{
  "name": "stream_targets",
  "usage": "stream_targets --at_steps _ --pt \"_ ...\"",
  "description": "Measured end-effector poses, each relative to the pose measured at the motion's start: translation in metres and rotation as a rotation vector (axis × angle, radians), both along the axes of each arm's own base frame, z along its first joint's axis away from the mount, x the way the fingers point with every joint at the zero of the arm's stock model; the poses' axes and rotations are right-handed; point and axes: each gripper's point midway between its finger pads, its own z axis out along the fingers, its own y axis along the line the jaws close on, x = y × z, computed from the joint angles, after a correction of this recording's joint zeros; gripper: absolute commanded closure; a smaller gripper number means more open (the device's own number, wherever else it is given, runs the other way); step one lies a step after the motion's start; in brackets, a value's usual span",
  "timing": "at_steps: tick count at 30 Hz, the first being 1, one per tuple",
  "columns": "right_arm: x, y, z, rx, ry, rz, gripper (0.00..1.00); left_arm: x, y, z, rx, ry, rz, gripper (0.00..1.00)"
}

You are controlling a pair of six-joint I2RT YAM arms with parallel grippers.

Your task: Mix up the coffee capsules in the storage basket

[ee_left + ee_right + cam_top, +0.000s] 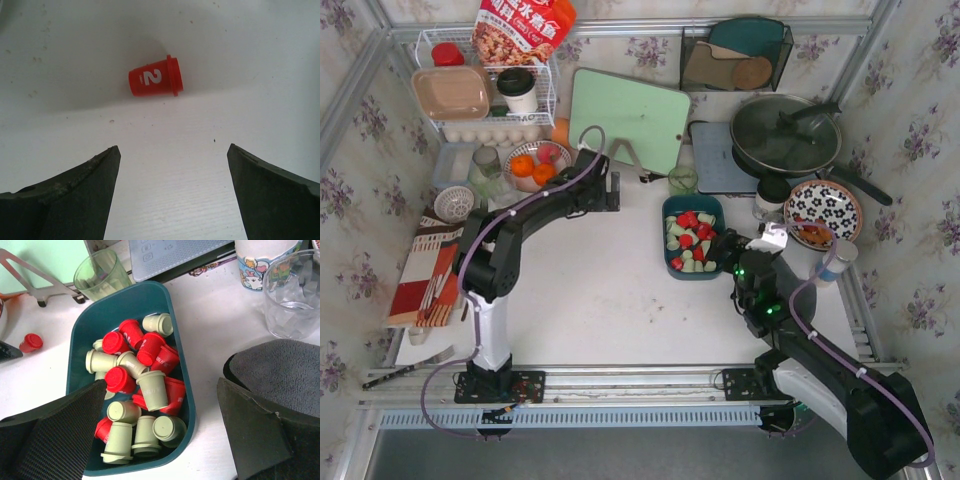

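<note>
The dark teal storage basket (pixel 693 277) (pixel 177 315) stands right of centre on the white table. It holds a mixed heap of red and pale green coffee capsules (pixel 690 240) (pixel 150 385). One red capsule (pixel 156 76) (pixel 31 342), marked with a white 2, lies on its side on the table left of the basket. My left gripper (pixel 173 147) (pixel 617 190) is open above the table, a short way from that stray capsule, with nothing between its fingers. At the basket's near right corner my right gripper (pixel 161 385) (pixel 732 247) hovers wide open and empty.
A green glass cup (pixel 683 180) (pixel 100 272) stands just behind the basket, in front of a green cutting board (pixel 630 115). A clear glass (pixel 295 295), a patterned plate (pixel 822 212) and a lidded pan (pixel 785 135) crowd the right. A bowl of oranges (pixel 532 165) and a wire rack (pixel 485 90) sit back left.
</note>
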Motion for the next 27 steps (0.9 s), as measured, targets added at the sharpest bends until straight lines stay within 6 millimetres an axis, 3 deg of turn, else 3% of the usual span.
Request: stream_targets --at_steps 7,14,27 --pt "0.001 0.006 -0.004 -0.004 0.018 0.03 0.0 0.011 0.007 -0.007 -0.027 0.007 -0.007 0.13" --pt "0.0 0.008 -0.006 -0.003 0.023 0.041 0.0 0.014 0.004 -0.027 -0.045 0.045 -0.038 0.14" --pt "0.001 0.009 -0.008 -0.005 0.031 0.045 0.0 0.029 0.001 -0.04 -0.065 0.065 -0.046 0.18"
